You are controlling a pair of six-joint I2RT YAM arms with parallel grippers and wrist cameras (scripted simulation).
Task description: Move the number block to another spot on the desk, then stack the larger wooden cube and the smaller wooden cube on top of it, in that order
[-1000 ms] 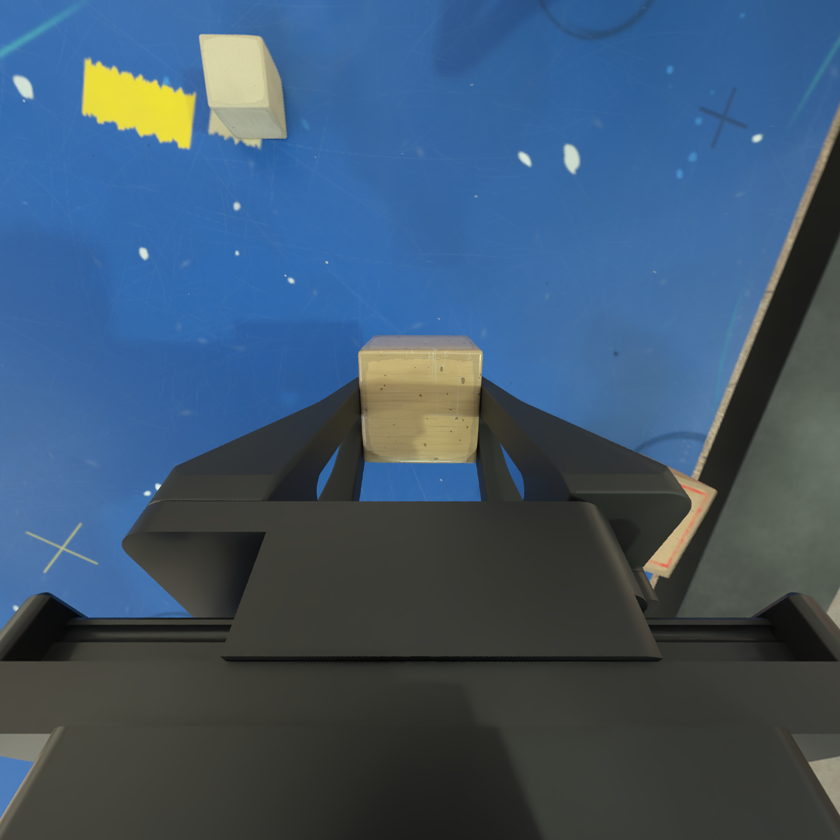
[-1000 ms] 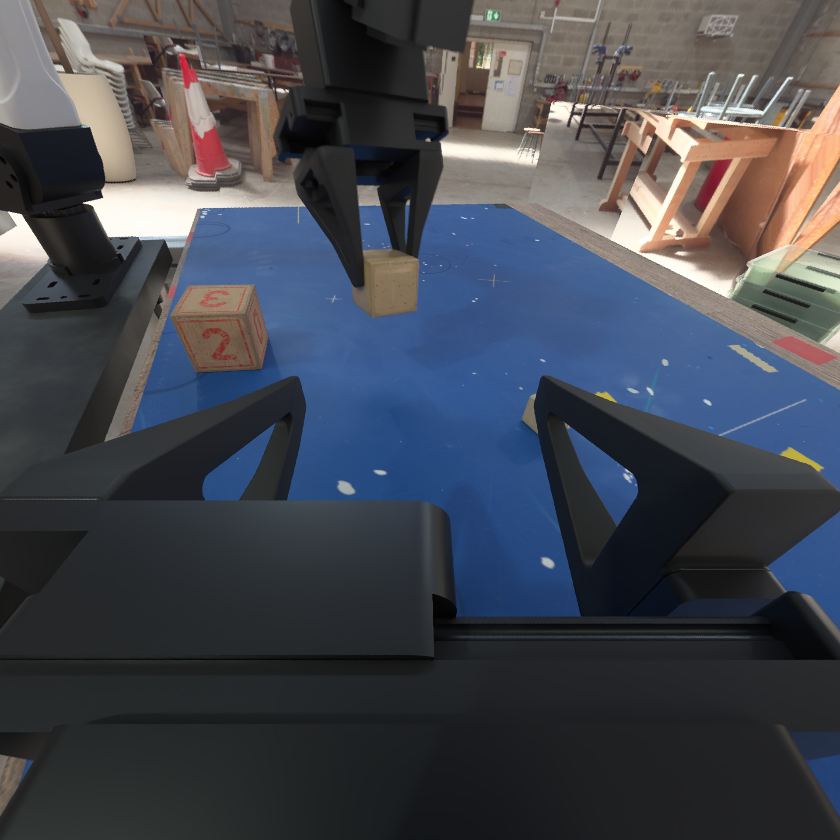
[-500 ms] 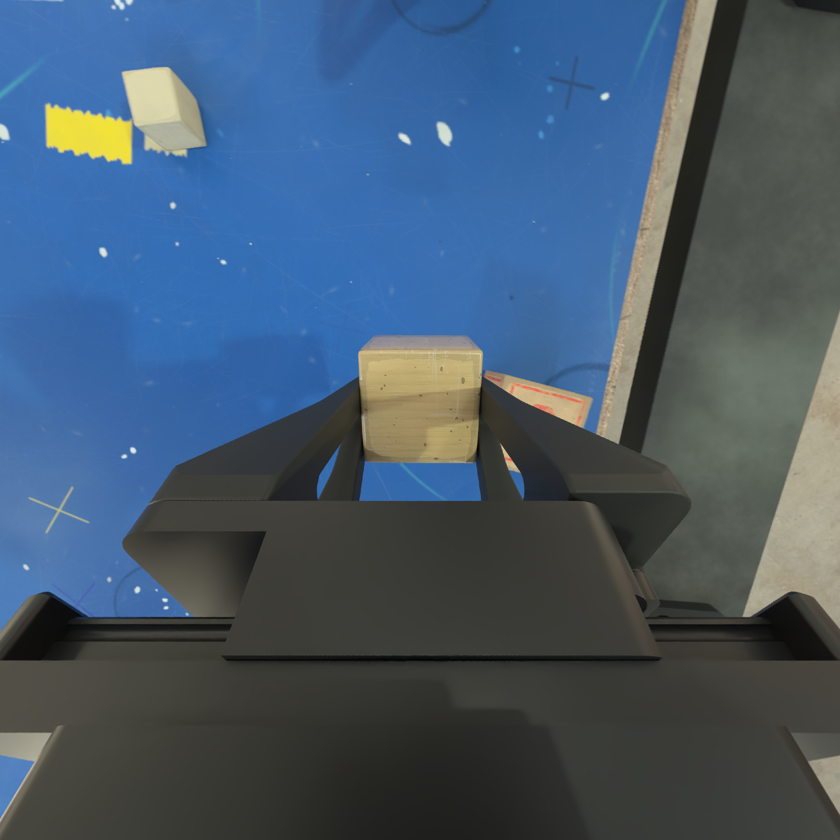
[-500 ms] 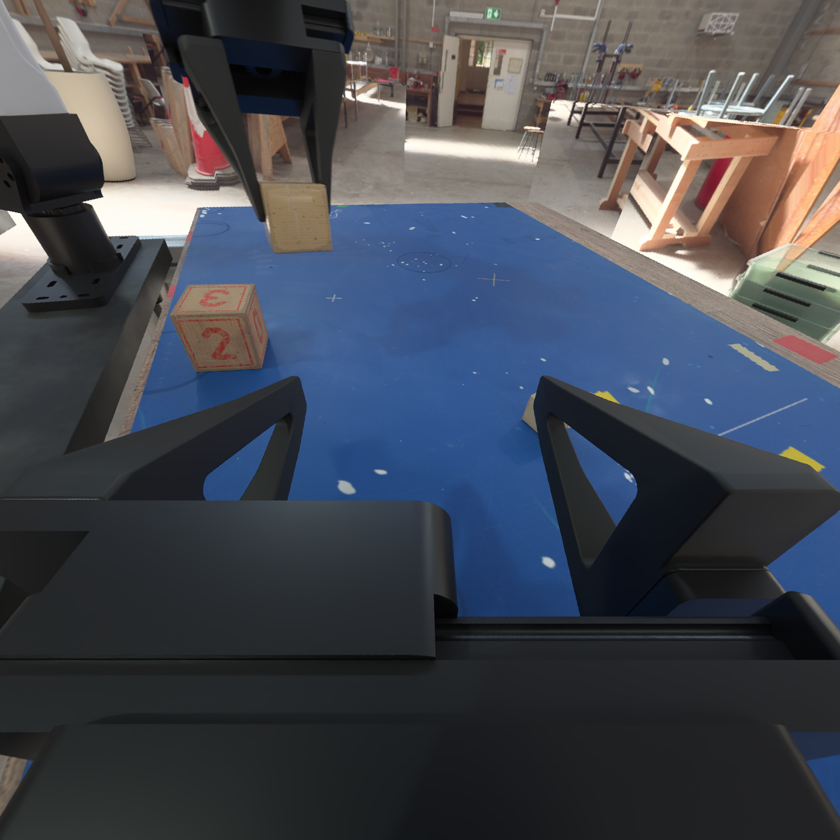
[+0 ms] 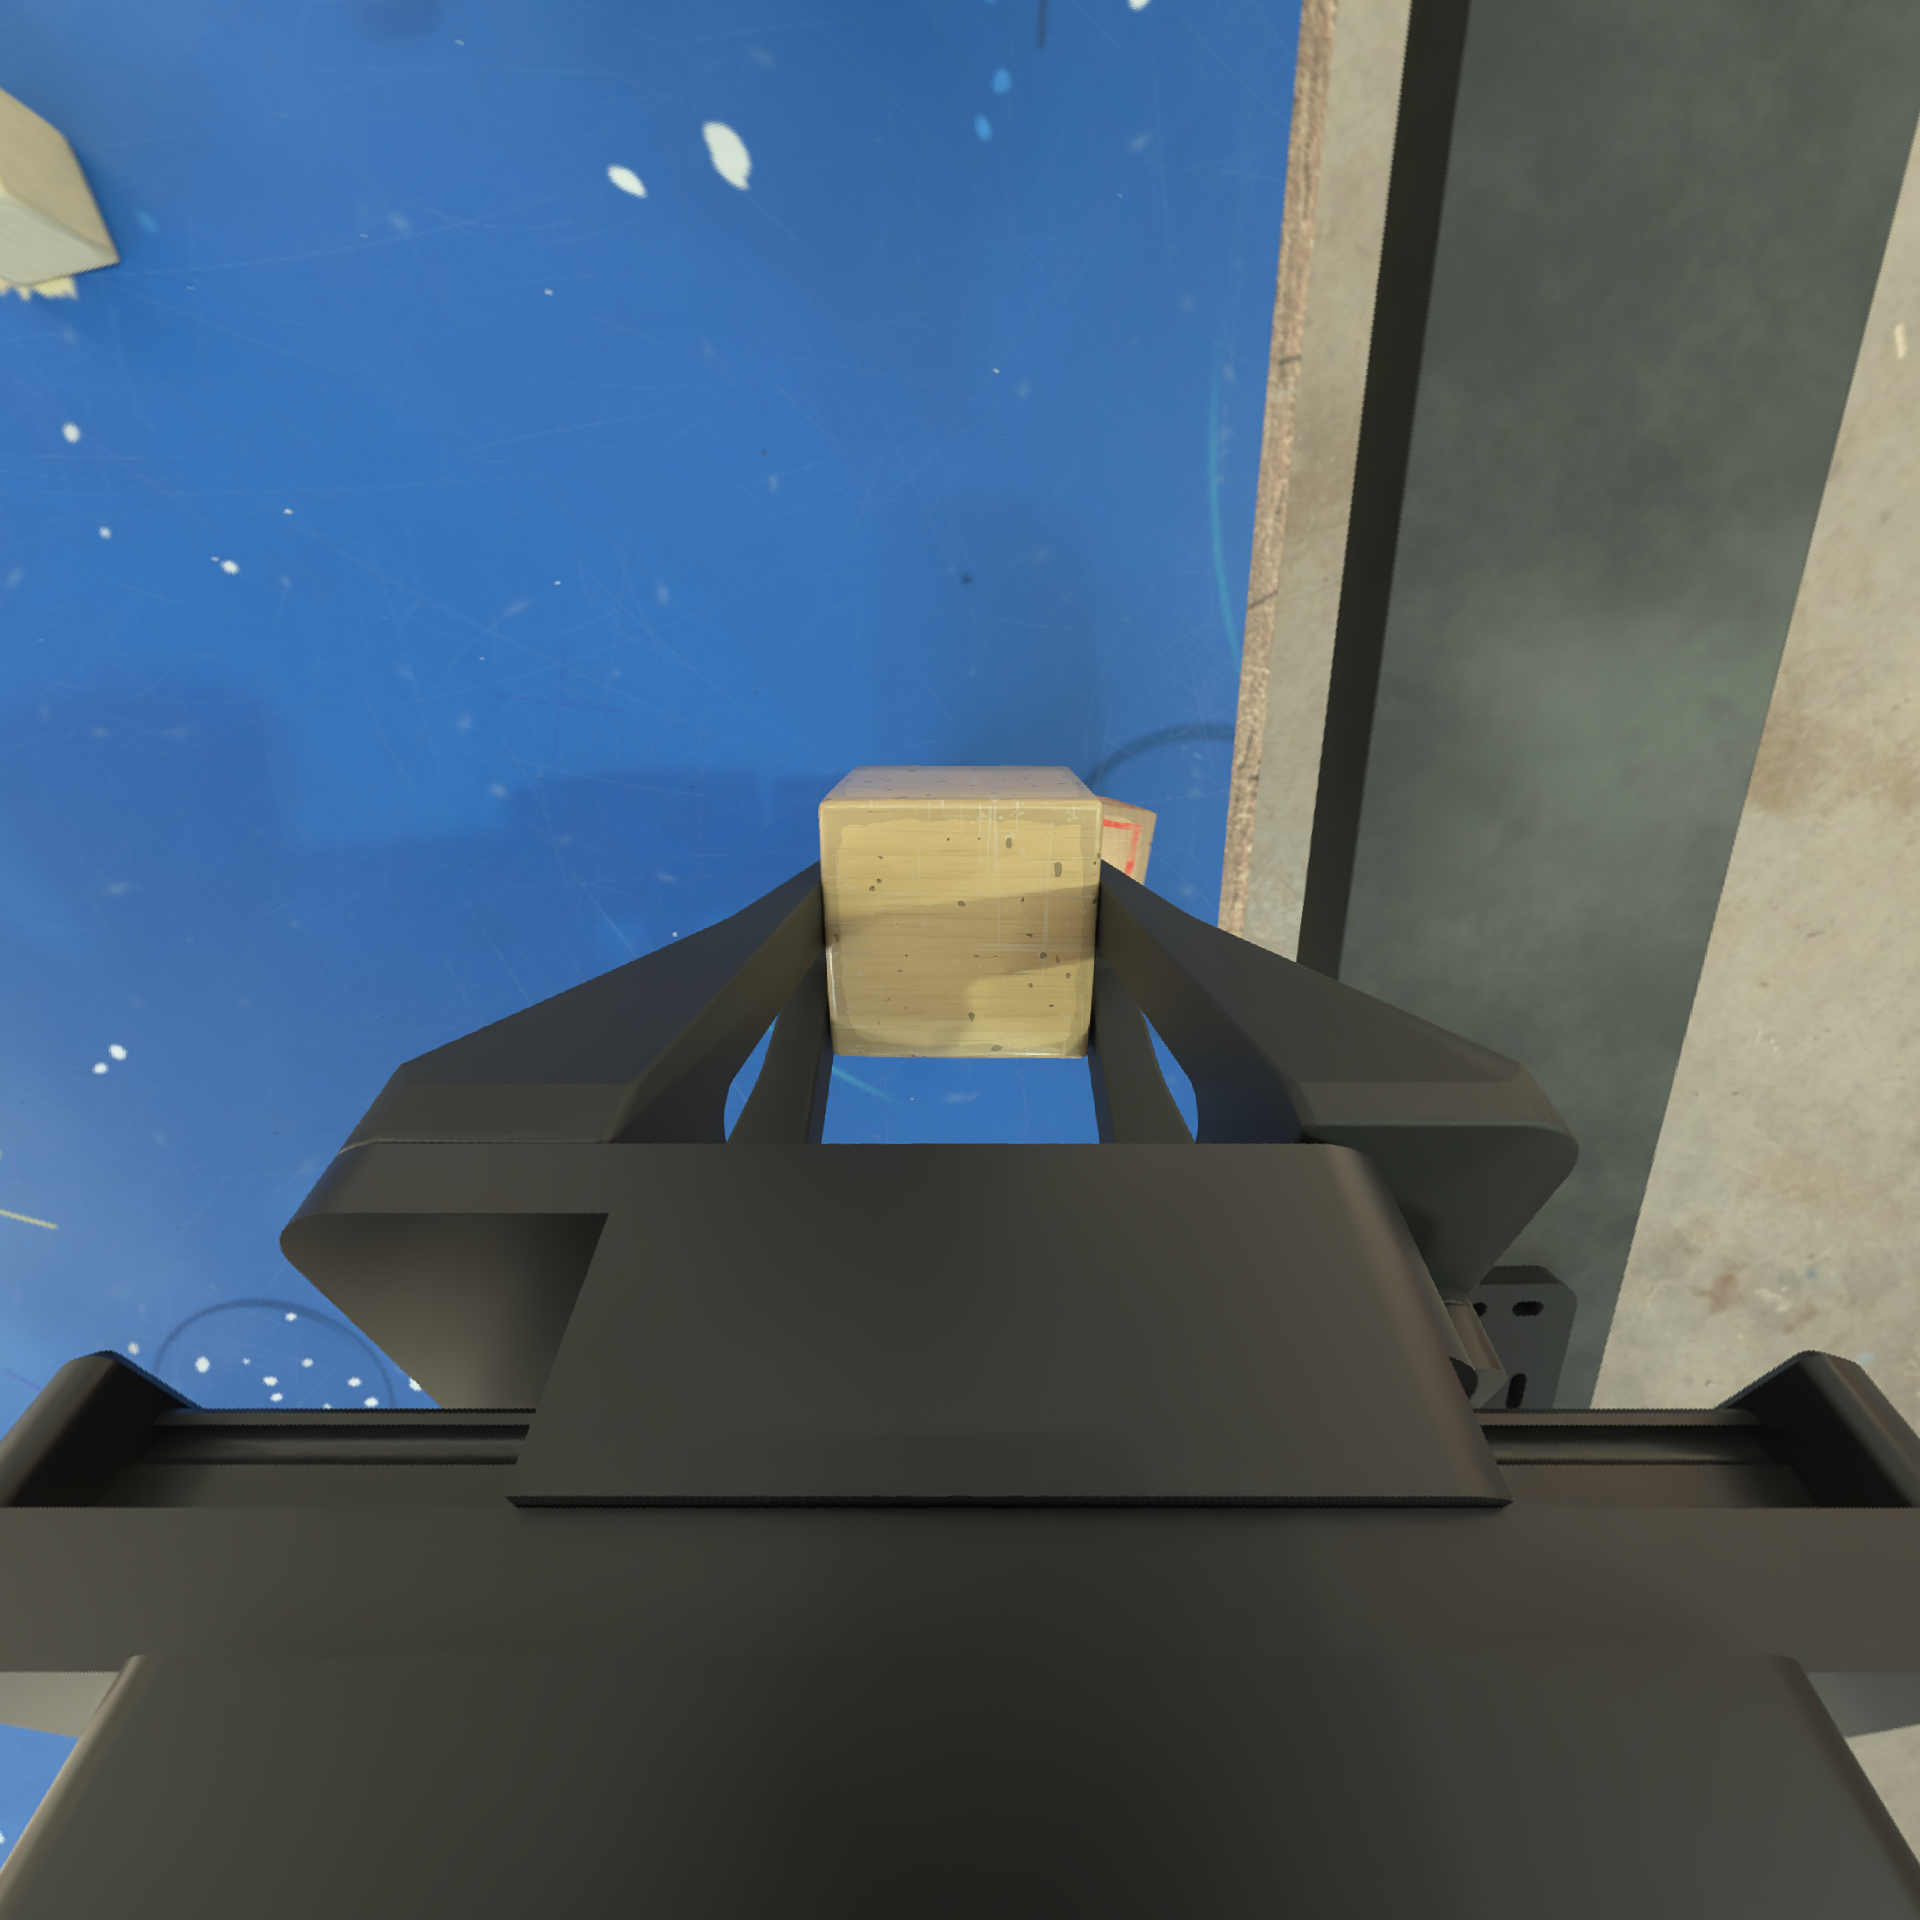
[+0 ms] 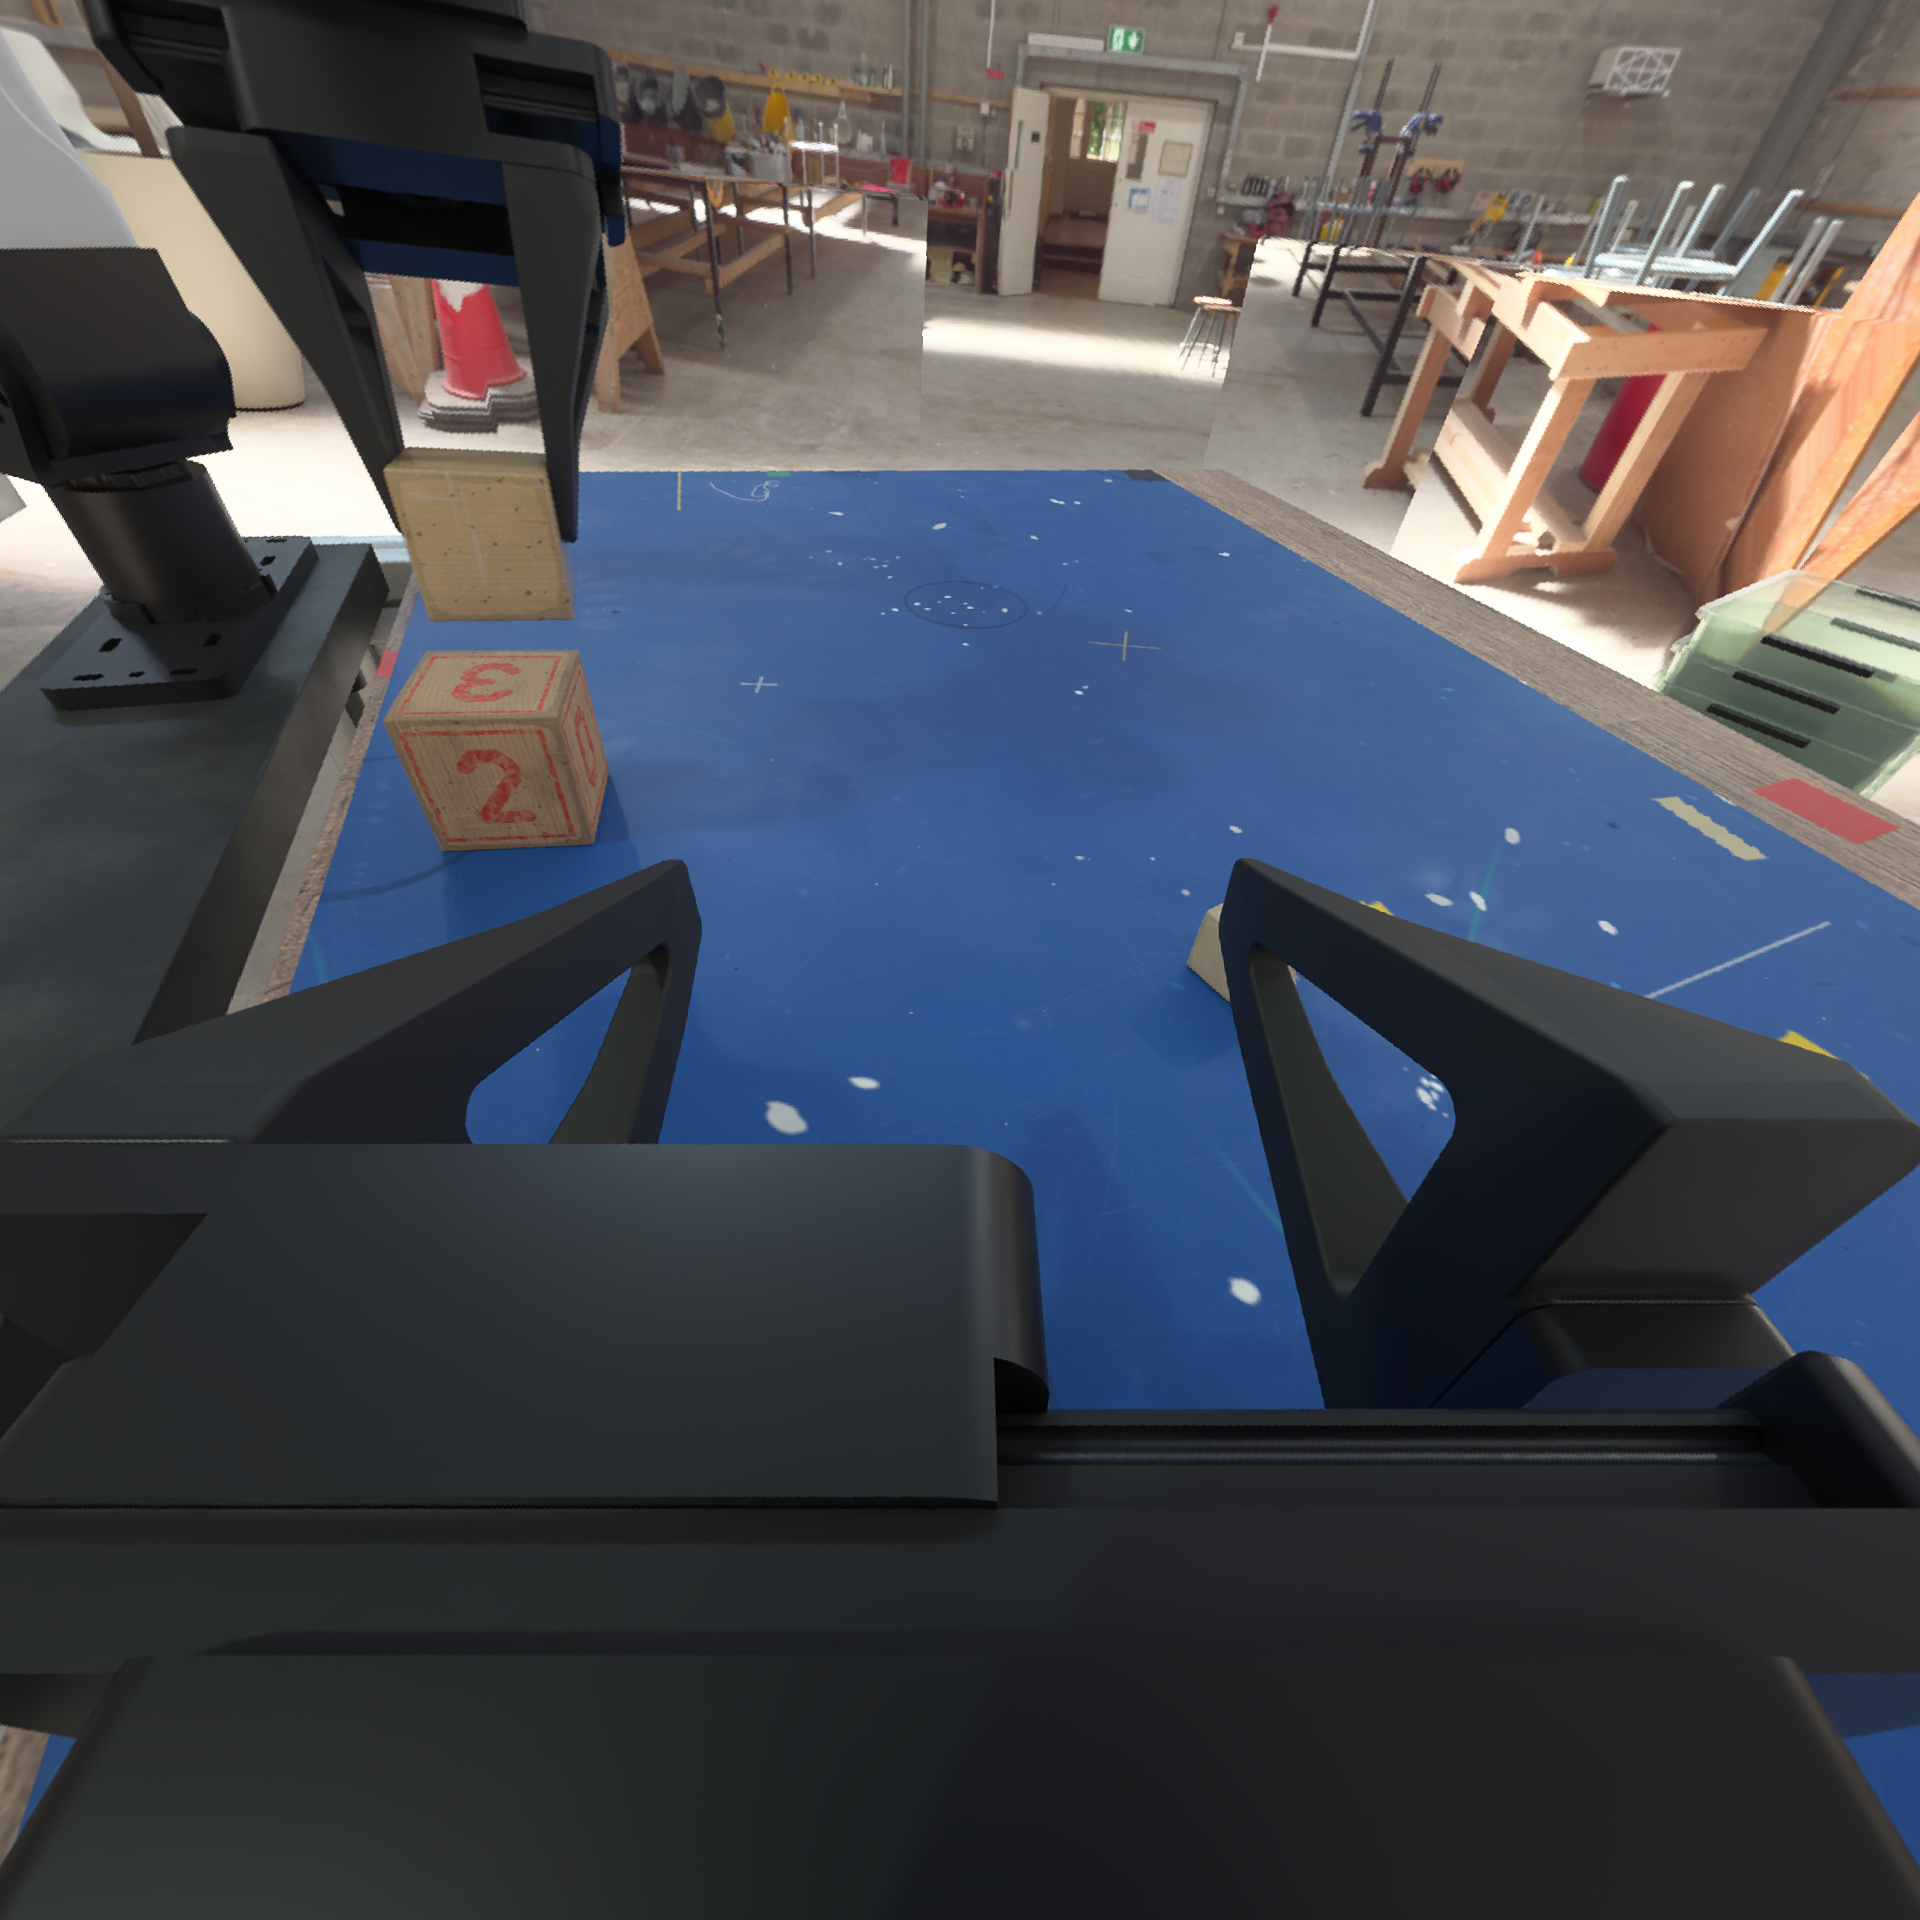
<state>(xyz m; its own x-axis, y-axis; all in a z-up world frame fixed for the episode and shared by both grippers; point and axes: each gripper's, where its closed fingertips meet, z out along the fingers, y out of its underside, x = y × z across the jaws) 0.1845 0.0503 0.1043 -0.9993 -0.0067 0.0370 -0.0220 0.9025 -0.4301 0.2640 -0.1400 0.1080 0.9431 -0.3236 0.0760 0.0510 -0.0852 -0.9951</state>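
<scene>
My left gripper (image 5: 958, 883) is shut on the larger wooden cube (image 5: 958, 914), a tan speckled block, and holds it in the air right above the number block (image 6: 497, 748). The number block, wooden with red markings, stands on the blue desk near its left edge; only a corner of it (image 5: 1127, 836) shows past the held cube in the left wrist view. The right wrist view shows the held cube (image 6: 483, 545) a small gap above the number block. The smaller wooden cube (image 5: 42, 208) is pale and lies on the desk; a corner of it (image 6: 1205, 951) shows behind my right fingers. My right gripper (image 6: 956, 883) is open and empty, low over the desk.
The desk's edge (image 5: 1262, 582) and a dark mounting plate (image 5: 1621, 520) run close beside the number block. The left arm's base (image 6: 156, 582) stands on that plate. Yellow tape marks (image 6: 1704, 826) lie on the blue desk surface (image 6: 987, 779) at the right.
My left gripper has carried the larger cube from the middle of the desk towards the desk's edge, and now holds it above the number block. My right gripper has not moved.
</scene>
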